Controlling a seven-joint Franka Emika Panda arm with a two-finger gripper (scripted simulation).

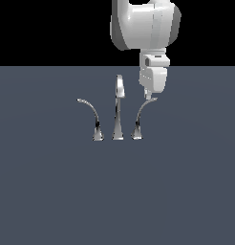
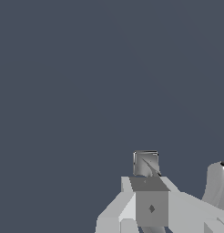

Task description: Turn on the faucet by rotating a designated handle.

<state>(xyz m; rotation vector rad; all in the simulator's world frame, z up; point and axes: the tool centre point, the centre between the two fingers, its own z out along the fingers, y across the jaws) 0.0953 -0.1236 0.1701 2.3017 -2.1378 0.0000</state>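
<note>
Where the hand meets the handle, its fingertips sit at the lever's tip; whether they are spread or closed cannot be told. From its cone base the handle rises, tip arcing toward 2 o'clock, beside the faucet spout on the tabletop. Only the wrist view shows a fingertip close-up.

A flat slate-blue floor under black backdrop.

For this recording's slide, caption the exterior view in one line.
Panda arm's tool at the tip of the right-arcing handle of a chrome faucet on a gray surface.
</note>
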